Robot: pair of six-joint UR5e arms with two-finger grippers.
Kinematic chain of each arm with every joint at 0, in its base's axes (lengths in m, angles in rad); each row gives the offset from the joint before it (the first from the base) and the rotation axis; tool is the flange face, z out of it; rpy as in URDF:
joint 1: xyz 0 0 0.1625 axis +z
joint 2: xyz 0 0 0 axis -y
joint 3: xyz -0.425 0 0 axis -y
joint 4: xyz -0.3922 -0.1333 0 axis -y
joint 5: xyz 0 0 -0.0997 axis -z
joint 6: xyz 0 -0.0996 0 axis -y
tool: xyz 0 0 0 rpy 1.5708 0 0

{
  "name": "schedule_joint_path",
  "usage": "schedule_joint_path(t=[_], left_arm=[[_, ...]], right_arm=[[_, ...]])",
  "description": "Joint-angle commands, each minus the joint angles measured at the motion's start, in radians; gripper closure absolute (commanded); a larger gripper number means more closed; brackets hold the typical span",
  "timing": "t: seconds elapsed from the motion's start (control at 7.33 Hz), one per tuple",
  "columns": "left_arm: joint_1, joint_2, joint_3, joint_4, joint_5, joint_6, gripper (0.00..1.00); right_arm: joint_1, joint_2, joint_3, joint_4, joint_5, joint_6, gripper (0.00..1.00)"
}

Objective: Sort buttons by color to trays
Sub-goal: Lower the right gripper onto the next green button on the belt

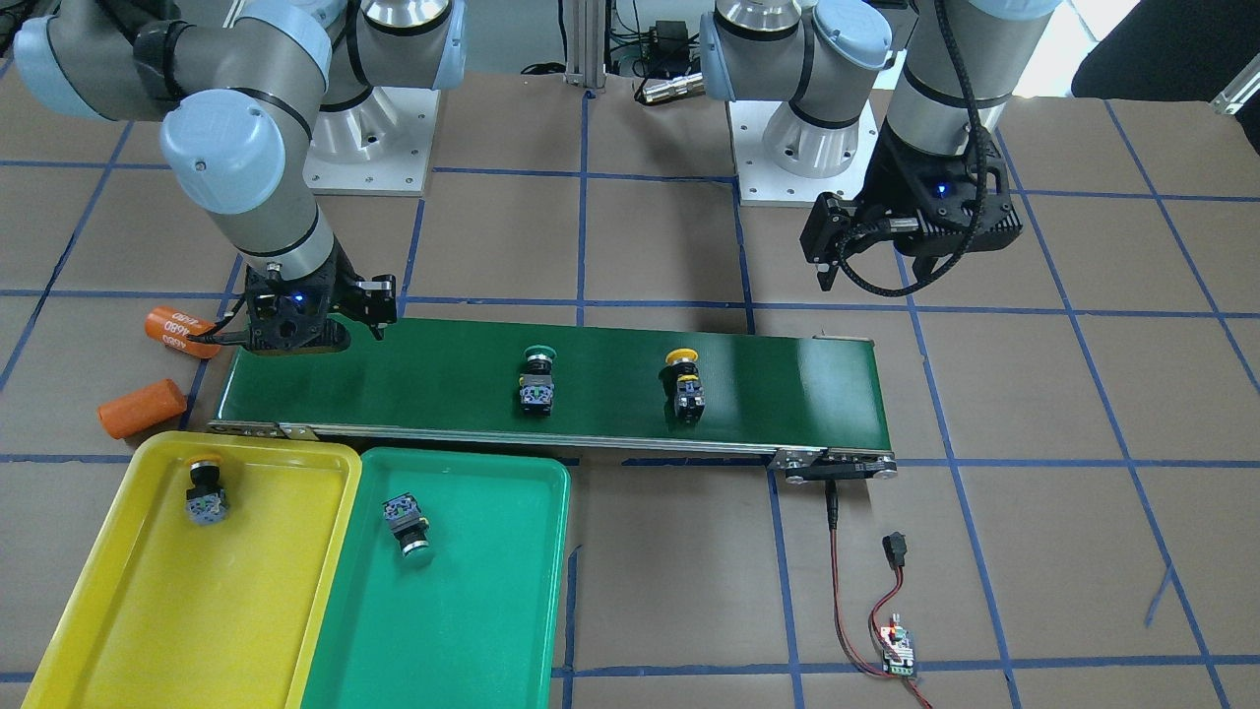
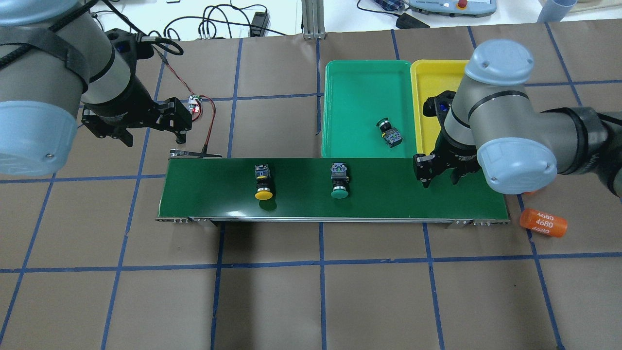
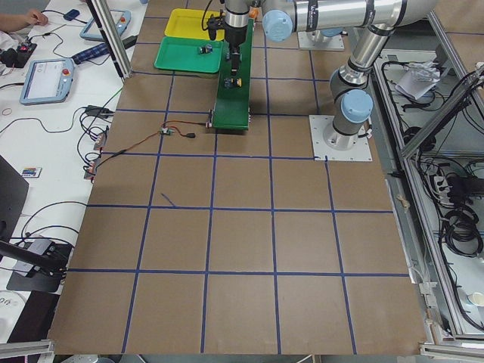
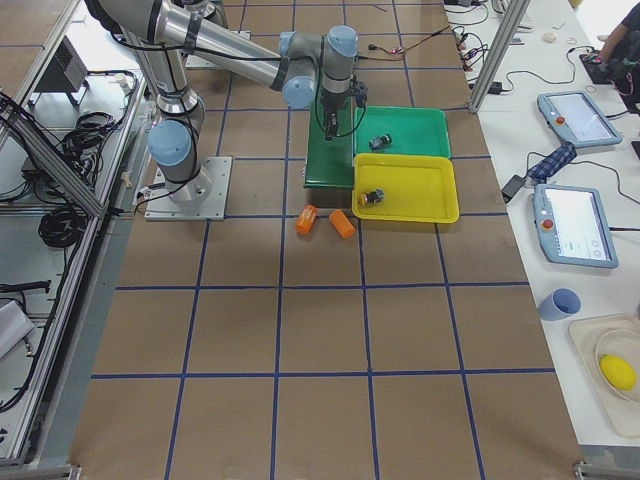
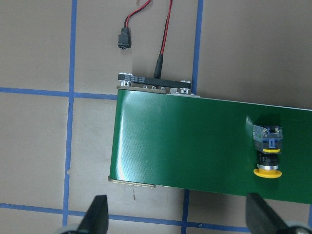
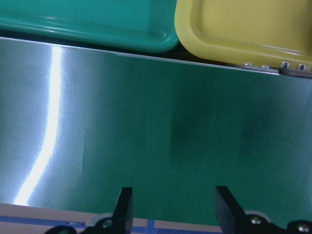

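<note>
Two buttons lie on the dark-green conveyor belt (image 2: 388, 194): a yellow-capped button (image 2: 263, 182) and a green-capped button (image 2: 339, 181). Another green-capped button (image 2: 390, 132) lies on its side in the green tray (image 2: 359, 82). A yellow-capped button (image 1: 207, 492) sits in the yellow tray (image 1: 197, 611). My right gripper (image 6: 174, 209) hangs open over the belt's end beside both trays, with nothing between its fingers. My left gripper (image 5: 178, 214) is open above the belt's other end, with the yellow-capped belt button (image 5: 267, 151) off to one side.
Two orange cylinders (image 1: 177, 328) (image 1: 143, 407) lie off the belt's end near the yellow tray. A red-and-black cable with a small circuit board (image 1: 901, 650) runs from the belt's other end. Brown paper with a blue tape grid covers the table.
</note>
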Motion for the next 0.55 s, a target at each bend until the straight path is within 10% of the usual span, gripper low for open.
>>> schedule_joint_path(t=[0.0, 0.41], left_arm=[[0.009, 0.017, -0.020, -0.007, 0.007, 0.008, 0.00], [0.003, -0.017, -0.025, 0.010, 0.004, 0.006, 0.00]], right_arm=[[-0.007, -0.008, 0.020, -0.011, 0.009, -0.004, 0.33], [0.040, 0.001, 0.012, -0.020, 0.151, 0.174, 0.32]])
